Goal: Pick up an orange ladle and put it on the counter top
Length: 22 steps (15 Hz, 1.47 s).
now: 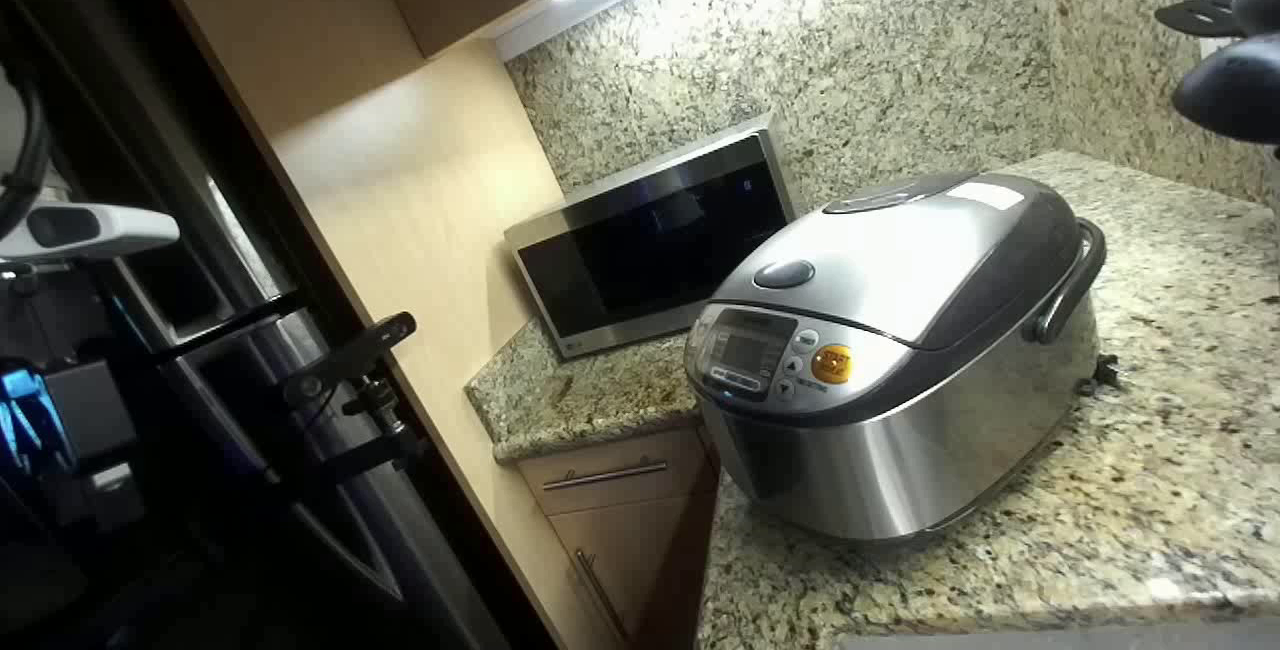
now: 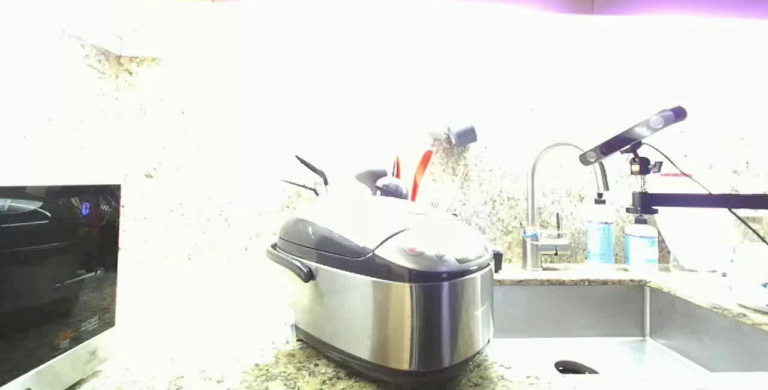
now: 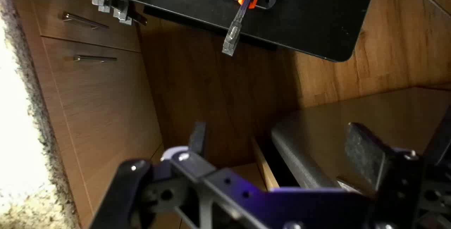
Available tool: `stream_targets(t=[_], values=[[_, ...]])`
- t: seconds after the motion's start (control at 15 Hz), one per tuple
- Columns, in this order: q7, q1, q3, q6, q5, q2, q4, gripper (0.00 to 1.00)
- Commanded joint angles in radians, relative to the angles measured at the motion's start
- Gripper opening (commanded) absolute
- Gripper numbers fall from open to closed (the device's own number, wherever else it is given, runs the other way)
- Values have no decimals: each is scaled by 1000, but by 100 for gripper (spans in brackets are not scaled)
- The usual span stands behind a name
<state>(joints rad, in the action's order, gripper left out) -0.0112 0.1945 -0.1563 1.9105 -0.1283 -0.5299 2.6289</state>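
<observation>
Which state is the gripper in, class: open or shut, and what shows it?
Open: in the wrist view, the gripper has its fingers wide apart, nothing held between them.

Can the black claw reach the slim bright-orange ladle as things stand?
Probably not from here: the open claw faces brown wooden floor. In an exterior view, the ladle shows only its top behind the silver-and-black rice cooker; an approach from above might work.

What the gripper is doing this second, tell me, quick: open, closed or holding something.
Gripper: open, fingers spread wide apart in the wrist view, holding nothing.
</observation>
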Motion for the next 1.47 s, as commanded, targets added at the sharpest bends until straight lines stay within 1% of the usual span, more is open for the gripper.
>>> stream_targets(t=[0.0,0.07,0.2,0.33,0.4,0.67,1.07,1.4], values=[[1,3,2,-3,1,0,-2,100],[32,-4,-13,37,14,0,13,100],[72,-16,-10,100,-6,2,30,100],[124,-31,-3,142,-12,22,22,100],[173,-48,-4,188,-11,30,16,100],[269,-108,-2,376,13,58,-7,100],[479,-234,-24,588,75,94,-58,100],[681,-377,-55,738,180,152,-137,100]])
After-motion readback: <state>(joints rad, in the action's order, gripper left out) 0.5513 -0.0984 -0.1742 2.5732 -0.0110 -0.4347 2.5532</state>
